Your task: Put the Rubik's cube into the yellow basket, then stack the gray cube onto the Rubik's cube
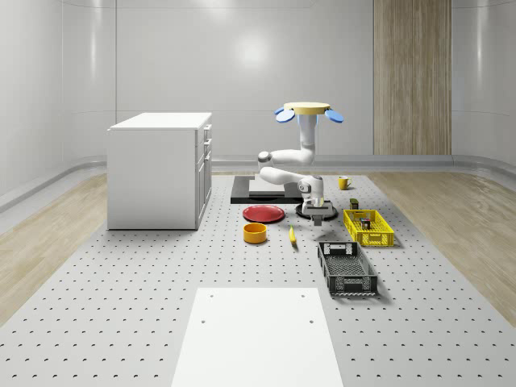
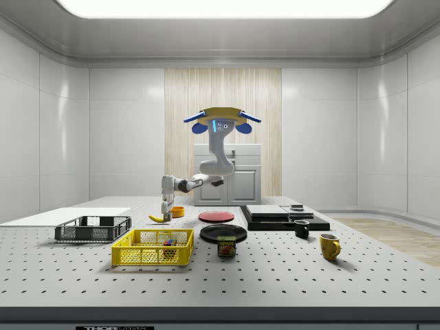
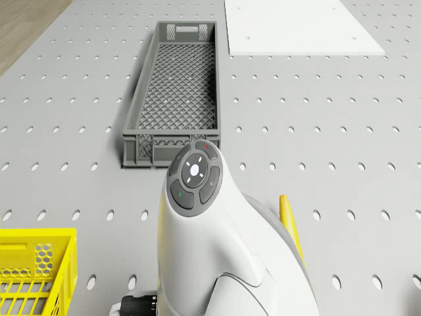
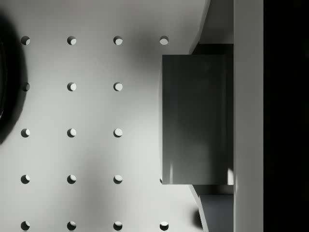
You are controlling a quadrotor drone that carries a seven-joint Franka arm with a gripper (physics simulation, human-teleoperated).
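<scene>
The gray cube (image 4: 195,118) is held in the end effector (image 1: 319,211), above the table (image 1: 161,282) beside the yellow basket (image 1: 368,227). The Rubik's cube (image 2: 168,243) lies inside that basket. The end effector is closed on the gray cube. The drone (image 1: 310,110) hovers above.

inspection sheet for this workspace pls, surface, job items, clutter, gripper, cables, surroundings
surface: gray perforated table with a white panel near the whole-scene view's front
job's things: yellow basket holds the Rubik's cube; gray cube held in the gripper close under the wrist camera
clutter: dark gray crate, red plate, orange bowl, banana, black plate, can, black mug, yellow mug, black slab
grippers: gripper low over the table beside the yellow basket; drone hovers above the table
cables: nothing seen
surroundings: white cabinet, wood wall panel, wood floor strips
</scene>
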